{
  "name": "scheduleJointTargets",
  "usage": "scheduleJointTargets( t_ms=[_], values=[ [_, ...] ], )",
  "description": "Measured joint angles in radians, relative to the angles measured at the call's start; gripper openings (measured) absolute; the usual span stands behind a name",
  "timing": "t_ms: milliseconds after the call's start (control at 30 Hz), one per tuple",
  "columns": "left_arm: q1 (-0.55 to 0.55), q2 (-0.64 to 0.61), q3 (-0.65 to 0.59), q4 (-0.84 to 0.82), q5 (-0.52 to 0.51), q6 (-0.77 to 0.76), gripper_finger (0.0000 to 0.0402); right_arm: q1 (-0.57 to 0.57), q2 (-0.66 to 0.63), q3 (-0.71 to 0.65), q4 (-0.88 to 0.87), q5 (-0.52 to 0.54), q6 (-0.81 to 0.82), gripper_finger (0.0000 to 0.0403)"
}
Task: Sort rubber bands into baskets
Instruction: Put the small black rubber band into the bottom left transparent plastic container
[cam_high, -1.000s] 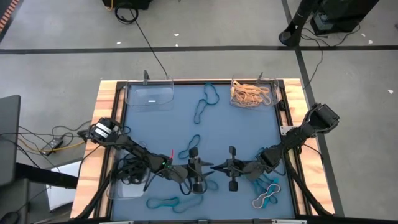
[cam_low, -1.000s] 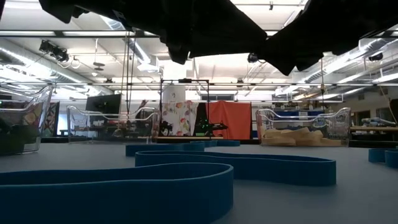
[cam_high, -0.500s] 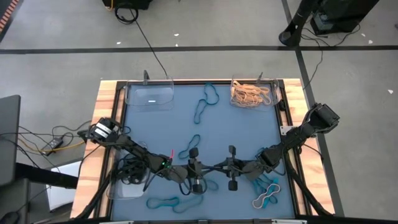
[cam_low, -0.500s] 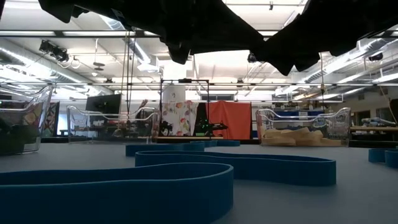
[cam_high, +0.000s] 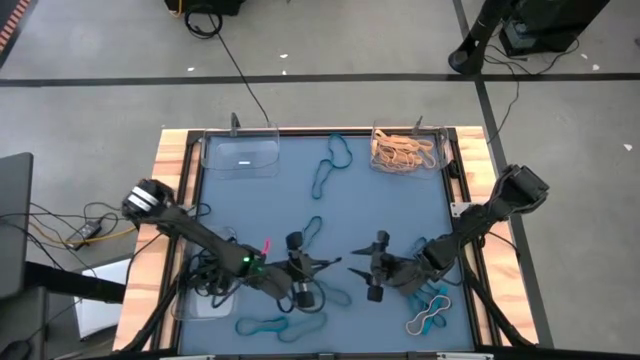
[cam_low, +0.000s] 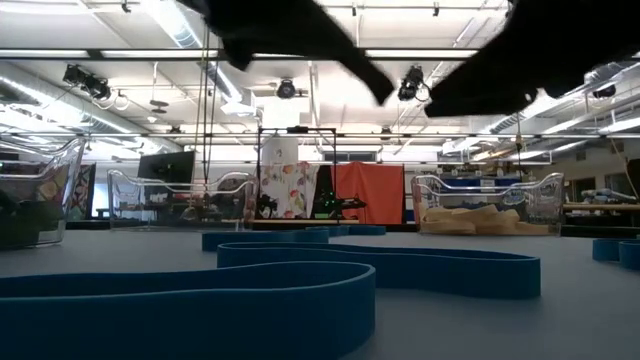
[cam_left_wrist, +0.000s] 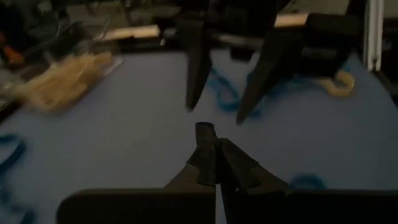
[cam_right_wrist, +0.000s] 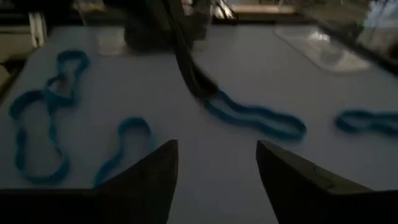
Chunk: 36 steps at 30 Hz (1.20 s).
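My left gripper (cam_high: 338, 261) hangs shut above the near middle of the blue table, its tips facing my right gripper (cam_high: 356, 265), which stands open a short gap away. Whether a thin dark band is between the left fingertips (cam_left_wrist: 206, 129) does not show. Blue rubber bands lie flat on the mat (cam_high: 330, 165) (cam_high: 305, 232) (cam_high: 262, 325) (cam_right_wrist: 255, 118). A clear basket (cam_high: 240, 155) stands at the far left. Another basket (cam_high: 405, 150), at the far right, holds tan bands. A third (cam_high: 205, 295), near left, holds dark ones. My left gripper is shut with its fingers nearly level, pointing toward the table's right; I cannot tell whether it touches a band.
Blue bands (cam_high: 432, 298) and a pale band (cam_high: 428, 320) lie under the right arm near the front right corner. Black cables (cam_high: 60, 225) trail off the table's left side. The mat's middle between the far baskets and the grippers is bare apart from single bands.
The two grippers met tip to tip over the near middle. My left gripper shut there, then drew back toward the table's left edge and rose. My right gripper opened wide and stayed in place.
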Motion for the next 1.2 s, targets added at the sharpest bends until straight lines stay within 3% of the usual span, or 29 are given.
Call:
scheduleJointTargets(
  t_ms=[300, 600, 933, 1200],
  values=[
    [-0.104, -0.190, 0.000, -0.536, 0.008, -0.330, 0.0002, -0.010, -0.001, 0.000, -0.316, -0.048, 0.196, 0.0217],
    [-0.240, -0.366, 0.000, -1.063, 0.152, -0.795, 0.0001, -0.032, 0.000, 0.000, -0.353, -0.058, 0.170, 0.0200],
    [-0.350, -0.419, 0.000, -1.430, 0.339, -1.147, 0.0003, -0.038, -0.002, 0.000, -0.378, -0.177, 0.322, 0.0178],
    [-0.370, -0.419, 0.000, -1.502, 0.405, -1.213, 0.0004, -0.037, -0.002, 0.000, -0.377, -0.366, 0.160, 0.0167]
  ],
)
